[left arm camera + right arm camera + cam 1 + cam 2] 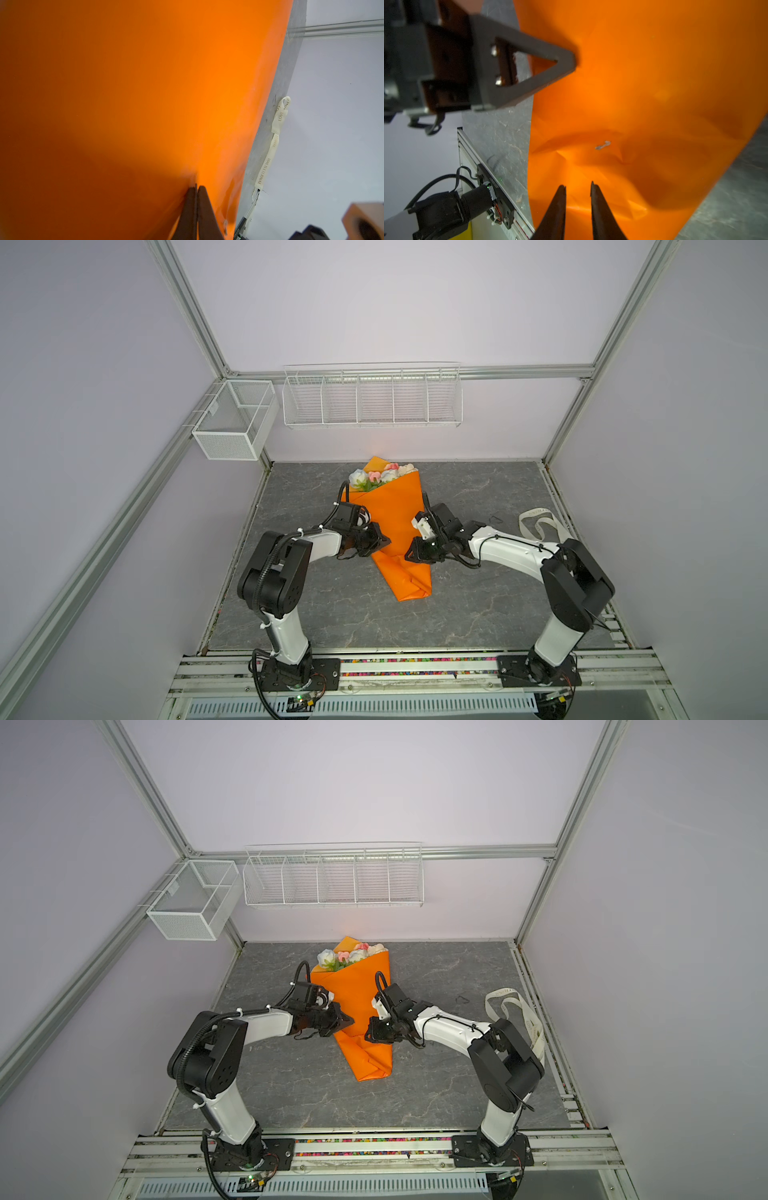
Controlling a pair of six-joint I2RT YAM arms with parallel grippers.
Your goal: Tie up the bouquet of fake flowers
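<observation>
Left wrist view: the left gripper (196,188) is clamped shut, its tips pushed against the orange paper (124,83). Beside the wrap lies a cream ribbon (268,164), and the print reads "LOVE IS ETERNAL". Over on the right wrist view, the right gripper (578,187) stands slightly parted, empty, facing the paper. In both top views the bouquet (382,477) lies mid-way across the table (478,593), wrapped in that paper, blooms toward the back wall, between both grippers.

Left arm (324,543) and right arm (507,551): white and black
Both have white shells (286,635), black joints (274,585), black base plates (326,668), black cables (266,568) held by white ties (300,532), silver screws (494,51), and dark pointed jaws with triangular cut-outs.
</observation>
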